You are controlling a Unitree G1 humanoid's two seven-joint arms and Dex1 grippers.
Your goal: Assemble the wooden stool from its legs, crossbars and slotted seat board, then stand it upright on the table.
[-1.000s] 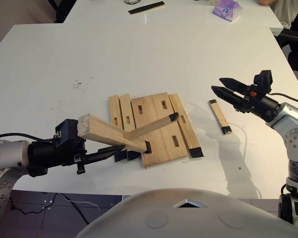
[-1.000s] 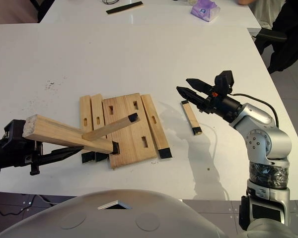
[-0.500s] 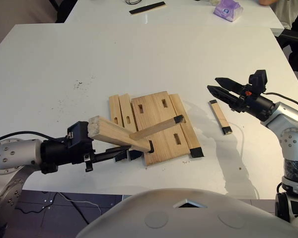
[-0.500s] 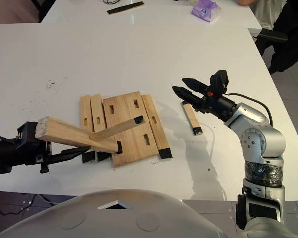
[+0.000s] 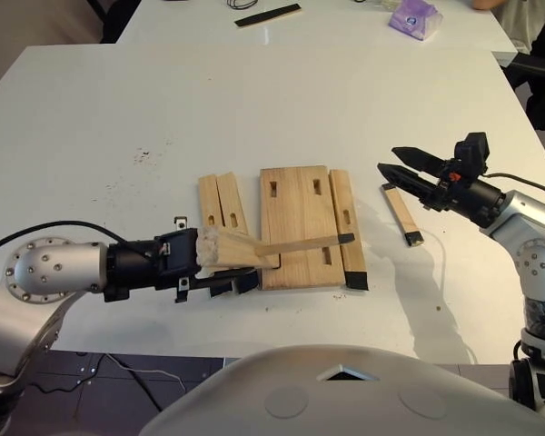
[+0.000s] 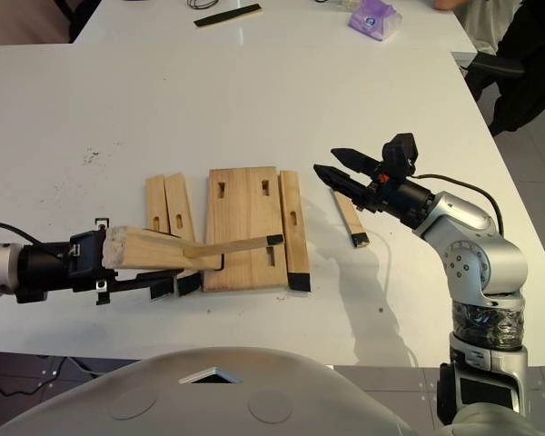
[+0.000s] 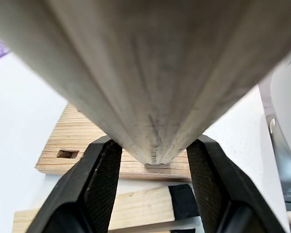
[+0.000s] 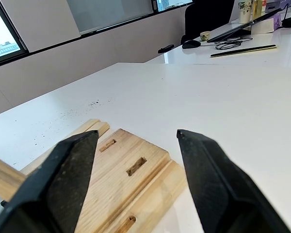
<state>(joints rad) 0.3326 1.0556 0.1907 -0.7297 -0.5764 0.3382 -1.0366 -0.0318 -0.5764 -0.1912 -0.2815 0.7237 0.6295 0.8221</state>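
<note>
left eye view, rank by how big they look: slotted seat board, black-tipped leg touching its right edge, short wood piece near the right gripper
1. slotted seat board
2. black-tipped leg, long but much narrower
3. short wood piece
All three lie flat on the table at a similar distance, so the order holds.

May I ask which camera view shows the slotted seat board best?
The left eye view: the seat board lies flat, outline and slots plain; the right eye view matches. The right wrist view catches one end obliquely; the left wrist view, apparently an edge below the held leg.
</note>
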